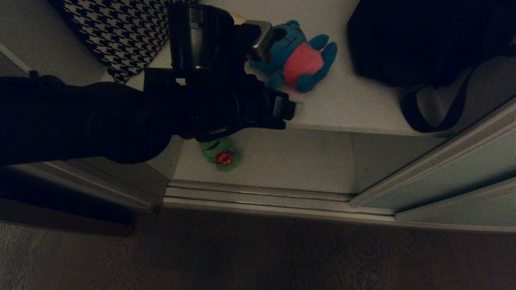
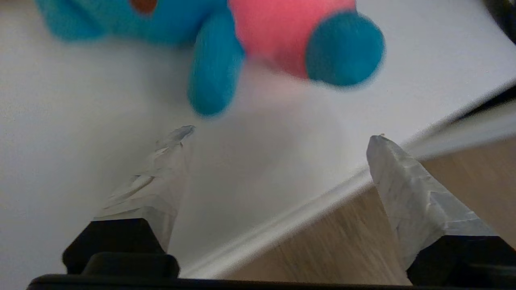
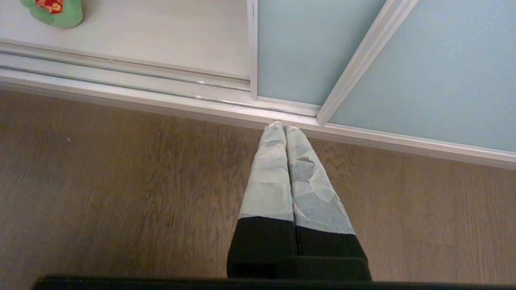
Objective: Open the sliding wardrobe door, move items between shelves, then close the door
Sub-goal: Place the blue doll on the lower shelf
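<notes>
A blue plush toy with a pink belly (image 1: 300,60) lies on the upper off-white shelf (image 1: 354,104). My left arm (image 1: 217,92) reaches over that shelf just left of the toy. In the left wrist view my left gripper (image 2: 280,135) is open and empty, a short way from the blue toy (image 2: 282,36), over the shelf's front edge (image 2: 282,217). A green plush toy with red (image 1: 221,155) sits on the lower shelf (image 1: 302,161). The sliding wardrobe door (image 1: 455,177) stands slid to the right. My right gripper (image 3: 284,127) is shut and empty, above the floor by the track.
A black strapped bag (image 1: 423,40) fills the upper shelf's right side. A houndstooth cloth (image 1: 117,32) hangs at the back left. The ribbed metal floor track (image 1: 258,195) runs along the wardrobe front, with wooden floor (image 1: 258,257) before it.
</notes>
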